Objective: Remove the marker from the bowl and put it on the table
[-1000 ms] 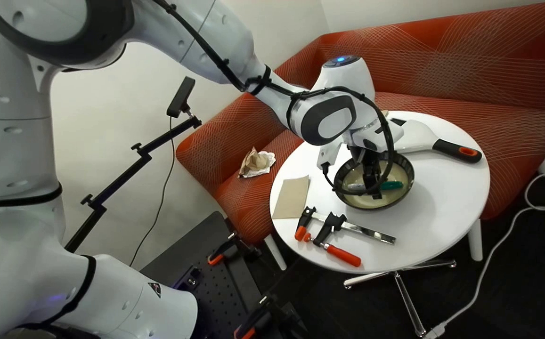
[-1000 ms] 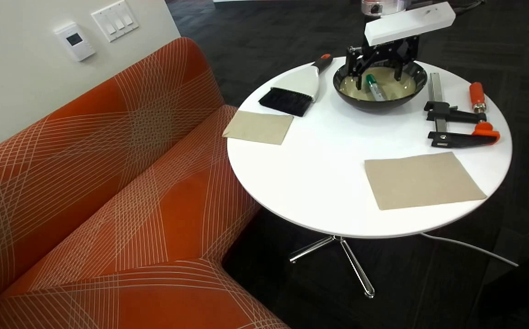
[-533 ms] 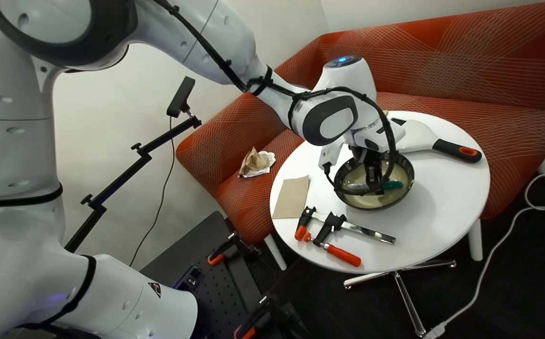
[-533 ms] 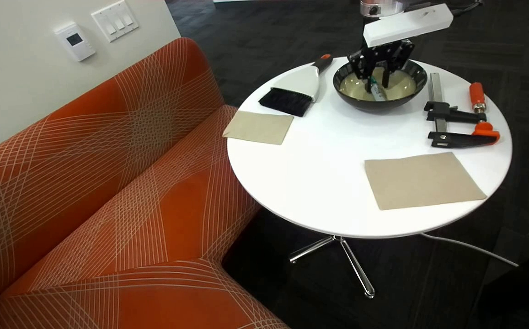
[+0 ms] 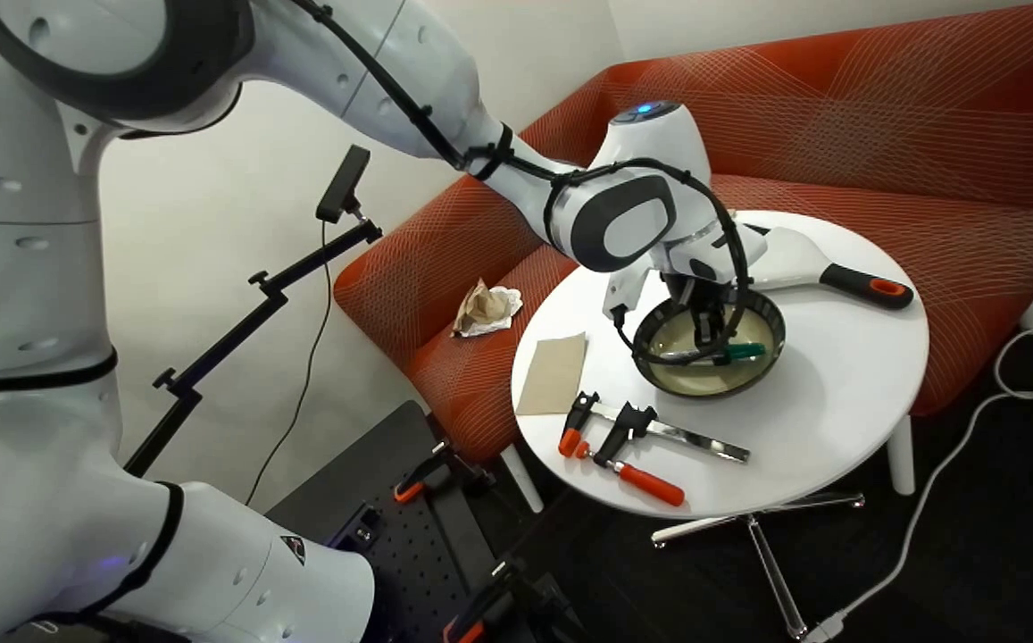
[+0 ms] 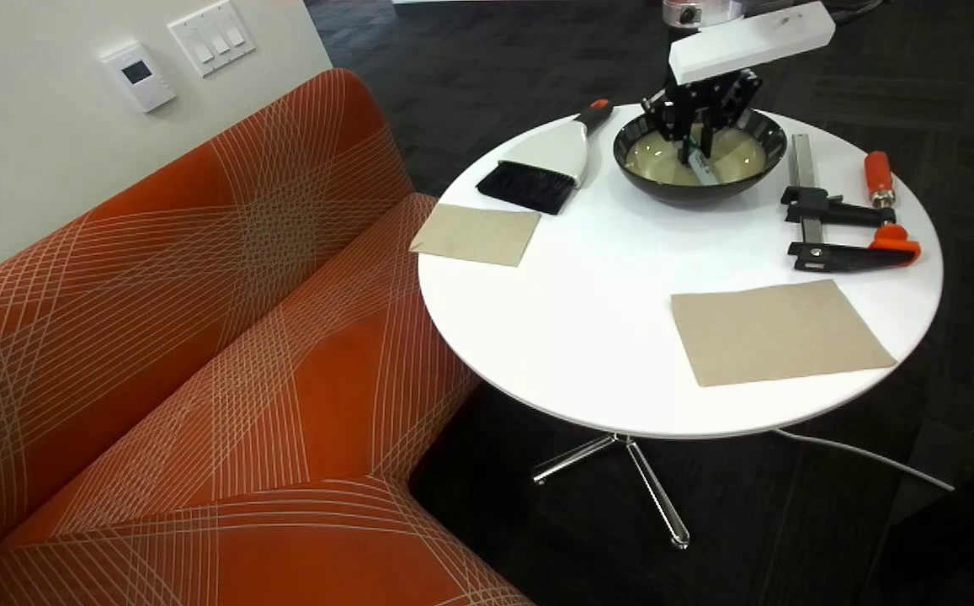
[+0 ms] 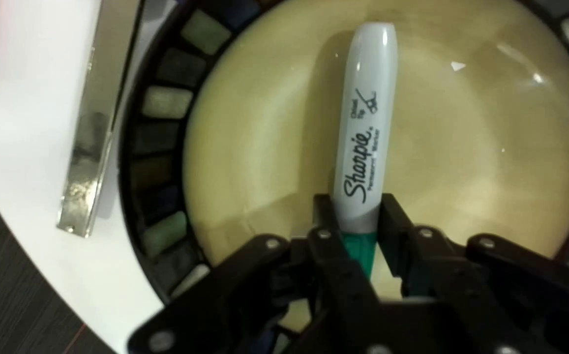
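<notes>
Inside the bowl (image 7: pixel 436 147), the tool (image 7: pixel 358 211) grasps the marker (image 7: pixel 365 128). Uneven balance could swivel it; clearance beneath is unclear.

In an exterior view the bowl (image 6: pixel 689 194), with dustpan (image 6: pixel 550 152) and brush (image 6: pixel 527 187) at its left and clamp (image 6: pixel 811 206) at its right, stood near the far edge of the desk (image 6: pixel 588 337). One paper sheet (image 6: pixel 476 235) lay before the brush, another sheet (image 6: pixel 777 333) before the clamp. The sofa (image 6: pixel 318 362) was left of the desk. The marker (image 7: pixel 365 128) was in the bowl, held by the hand (image 7: pixel 358 215).
</notes>
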Robot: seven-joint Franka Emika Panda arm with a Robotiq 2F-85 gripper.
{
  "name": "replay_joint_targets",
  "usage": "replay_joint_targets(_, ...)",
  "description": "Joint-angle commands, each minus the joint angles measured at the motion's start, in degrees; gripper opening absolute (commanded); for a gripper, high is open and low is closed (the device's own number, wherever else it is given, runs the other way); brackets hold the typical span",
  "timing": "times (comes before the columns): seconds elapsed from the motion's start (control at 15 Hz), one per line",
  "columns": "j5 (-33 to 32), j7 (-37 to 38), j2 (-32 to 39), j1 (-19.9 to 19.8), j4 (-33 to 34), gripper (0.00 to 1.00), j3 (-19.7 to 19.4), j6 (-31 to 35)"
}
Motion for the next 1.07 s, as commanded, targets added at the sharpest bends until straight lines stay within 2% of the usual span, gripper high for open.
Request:
replay_joint_targets(0.0, -1.56, 2.91, -8.52, 4.24, -7.21, 0.06, -3.40, 0.12)
replay_joint_targets(0.2, -2.79, 2.37, -15.48, 5.89, -12.00, 0.06, -3.69, 1.29)
replay_joint_targets(0.53, -6.32, 1.77, -24.28, 7.27, -16.00, 0.06, -0.21, 0.99)
replay_joint_targets(0.73, -8.14, 1.61, -24.91, 7.82, -15.36, 0.06, 3.38, 0.36)
replay_joint_targets(1.0, -8.03, 0.46, -21.36, 8.81, -12.73, 0.06, 8.45, 0.24)
